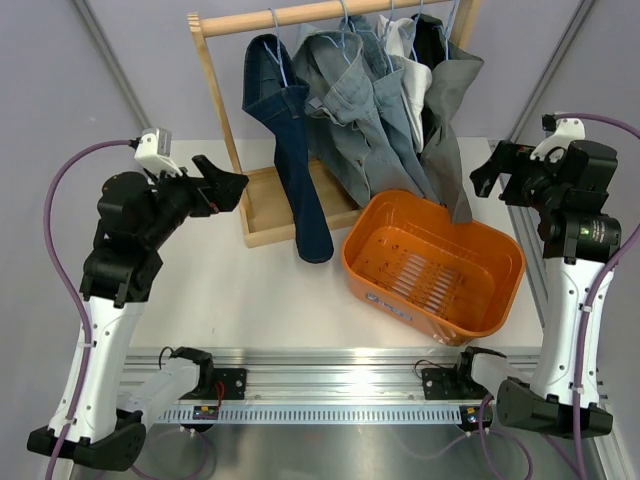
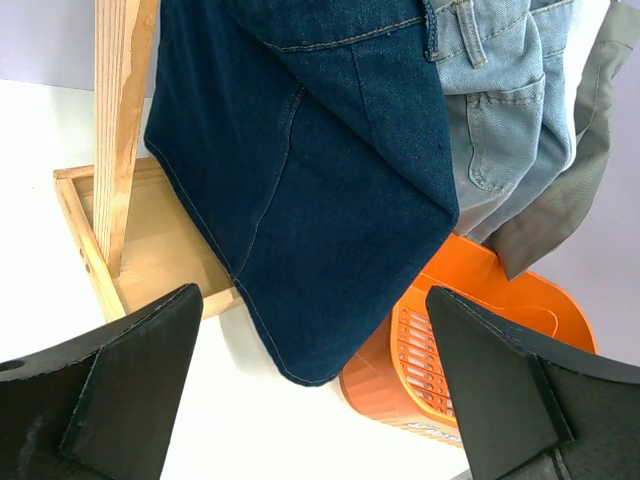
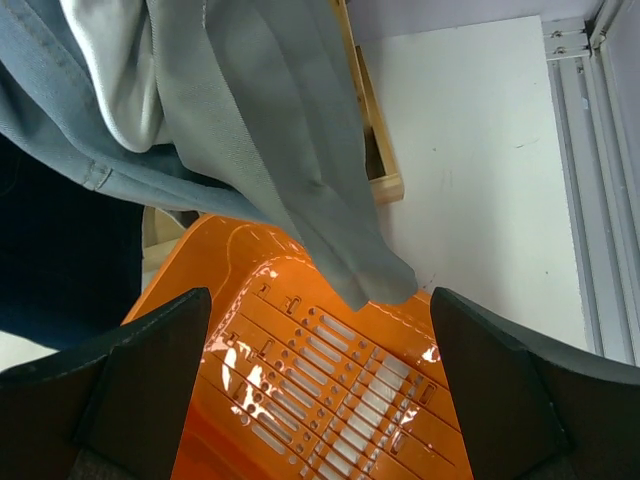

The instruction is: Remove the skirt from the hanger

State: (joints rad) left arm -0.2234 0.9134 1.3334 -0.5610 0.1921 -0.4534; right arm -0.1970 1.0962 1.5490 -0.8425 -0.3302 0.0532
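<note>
Skirt (image 1: 290, 130) is hung on the hanger (image 1: 274, 30) at the left end of the rack (image 1: 215, 90) rail by the table's far edge, hem dropped just beside the orange basket (image 1: 365, 285); left fingers (image 1: 228, 186) and right fingers (image 1: 492, 172) are spread wide, nothing held. Likely failure: if the denim is pulled down without the hanger being steadied, the hanger could be dragged off the rail or the rack tipped (the adjacent jeans (image 1: 350, 100) could get snagged too). No brand, label or writing can be read.
</note>
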